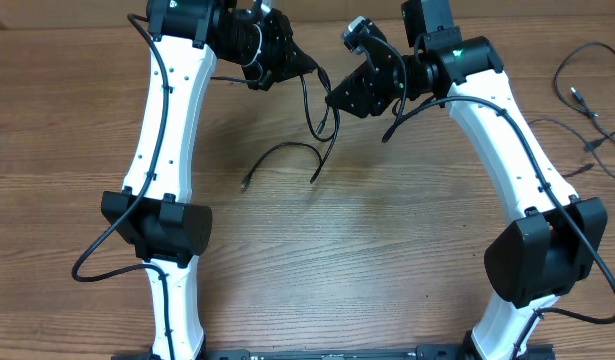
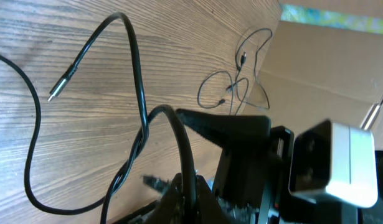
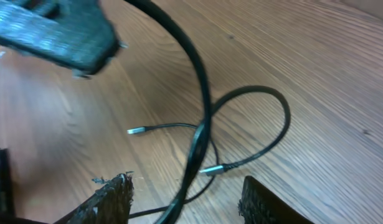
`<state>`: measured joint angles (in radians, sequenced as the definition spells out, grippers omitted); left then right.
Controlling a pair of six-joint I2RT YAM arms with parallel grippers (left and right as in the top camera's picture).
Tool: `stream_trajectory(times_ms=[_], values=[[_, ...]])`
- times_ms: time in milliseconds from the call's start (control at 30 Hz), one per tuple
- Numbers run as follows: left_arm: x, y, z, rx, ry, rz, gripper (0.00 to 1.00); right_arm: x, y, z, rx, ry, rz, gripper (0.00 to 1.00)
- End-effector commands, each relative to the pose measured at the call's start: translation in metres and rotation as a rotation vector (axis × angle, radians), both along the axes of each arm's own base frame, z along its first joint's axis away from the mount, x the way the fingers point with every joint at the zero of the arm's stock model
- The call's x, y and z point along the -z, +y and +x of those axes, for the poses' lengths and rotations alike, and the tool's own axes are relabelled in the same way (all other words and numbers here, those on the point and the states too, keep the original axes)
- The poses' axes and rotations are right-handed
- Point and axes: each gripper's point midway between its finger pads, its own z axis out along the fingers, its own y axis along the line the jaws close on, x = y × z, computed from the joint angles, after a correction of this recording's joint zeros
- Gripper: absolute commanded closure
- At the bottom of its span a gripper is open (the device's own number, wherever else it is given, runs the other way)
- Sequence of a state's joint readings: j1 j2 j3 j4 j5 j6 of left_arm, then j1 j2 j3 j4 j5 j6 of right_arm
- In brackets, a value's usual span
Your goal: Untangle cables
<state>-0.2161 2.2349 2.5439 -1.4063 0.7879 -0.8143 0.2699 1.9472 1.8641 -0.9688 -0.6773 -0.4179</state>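
Note:
Thin black cables (image 1: 321, 122) hang in a small loop from my left gripper (image 1: 316, 72), which is shut on a strand near the table's back middle. In the left wrist view that strand (image 2: 179, 134) runs up out of the closed fingers, and another strand ends in a silvery plug (image 2: 54, 94). A loose cable (image 1: 287, 148) arcs on the wood below. My right gripper (image 1: 331, 98) sits just right of the loop, open. In the right wrist view a black strand (image 3: 200, 87) passes between its fingers (image 3: 113, 199) without touching either, above a silvery plug (image 3: 213, 169).
More thin black cords (image 1: 587, 100) lie at the table's far right. They appear as a small tangle (image 2: 238, 84) in the left wrist view beside a cardboard box (image 2: 328, 62). Both arms' white links flank the centre of the wooden table (image 1: 367, 250).

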Motion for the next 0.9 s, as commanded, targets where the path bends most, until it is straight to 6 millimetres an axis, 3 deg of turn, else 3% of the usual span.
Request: stream_trajectory(times_ms=[0, 300, 533, 767, 867], values=[[0.000, -0.003, -0.001, -0.049, 0.065, -0.014, 0.96, -0.007, 0.006, -0.005, -0.025, 0.012, 0.043, 0.50], [-0.012, -0.013, -0.009, -0.013, 0.104, -0.102, 0.96, 0.018, 0.007, 0.001, -0.011, 0.047, 0.000, 0.64], [-0.011, -0.013, -0.008, -0.017, 0.101, -0.096, 0.96, 0.027, 0.008, 0.004, 0.002, 0.078, 0.001, 0.95], [0.003, 0.001, 0.004, -0.083, 0.065, 0.014, 0.96, 0.027, 0.009, 0.002, -0.003, 0.084, 0.009, 0.96], [0.016, 0.017, 0.014, -0.149, 0.034, 0.126, 0.96, 0.028, 0.009, -0.005, -0.013, 0.115, 0.013, 0.96]])
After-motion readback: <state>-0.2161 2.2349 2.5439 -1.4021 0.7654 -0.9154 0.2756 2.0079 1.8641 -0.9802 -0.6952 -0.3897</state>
